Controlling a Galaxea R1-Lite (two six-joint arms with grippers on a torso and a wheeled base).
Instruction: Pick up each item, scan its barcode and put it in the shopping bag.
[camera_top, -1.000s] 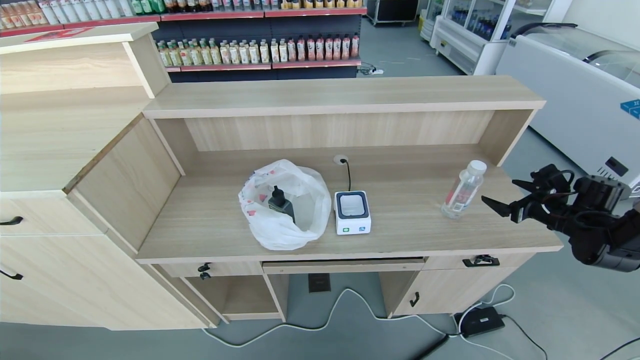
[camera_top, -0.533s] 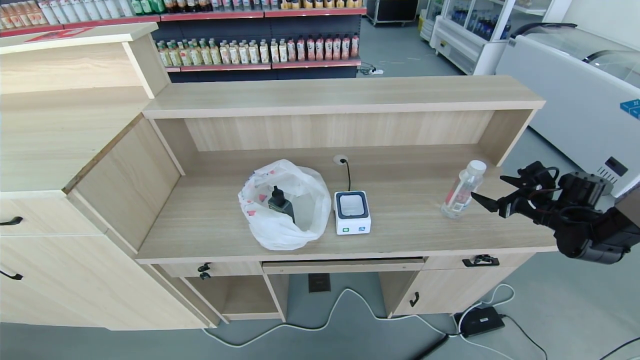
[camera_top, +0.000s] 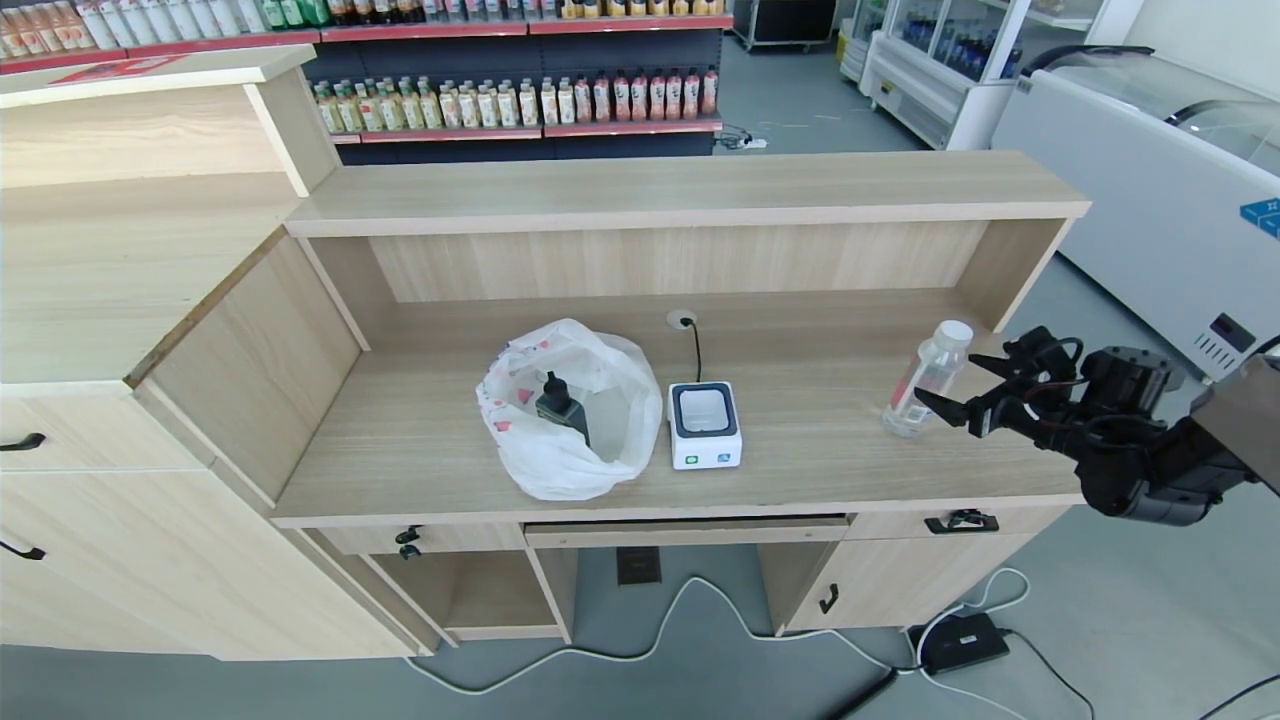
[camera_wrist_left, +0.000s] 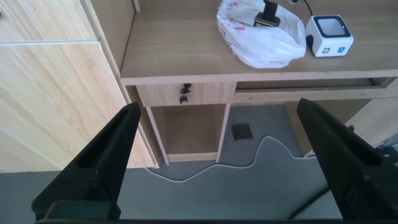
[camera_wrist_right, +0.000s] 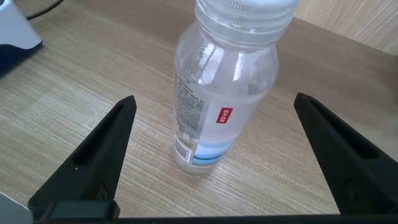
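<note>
Head view: found a clear water bottle with a white cap standing upright near the right end of the worktop. Saw the right claw just beside it at the worktop's right edge, its 2 fingers spread wide and gripping nothing. Noted a white shopping bag left of the middle, mouth open, with 1 dark bottle inside. Spotted the barcode scanner just right of the bag, window facing up, with a black cable running back to a hole in the worktop. Made out rows of drink bottles on store shelves behind.

Left wrist view: saw the left claw open and empty, low in front of the counter and well apart from the task's things. Picked out the shopping bag and the scanner side by side on the worktop farther off, a drawer with a key below its edge, and a white cord on the floor.

Right wrist view: found the water bottle upright, lined up with the gap of the right claw, fingers open on either side and touching nothing. Noted a small red mark on the label and a corner of the scanner at the edge.
</note>
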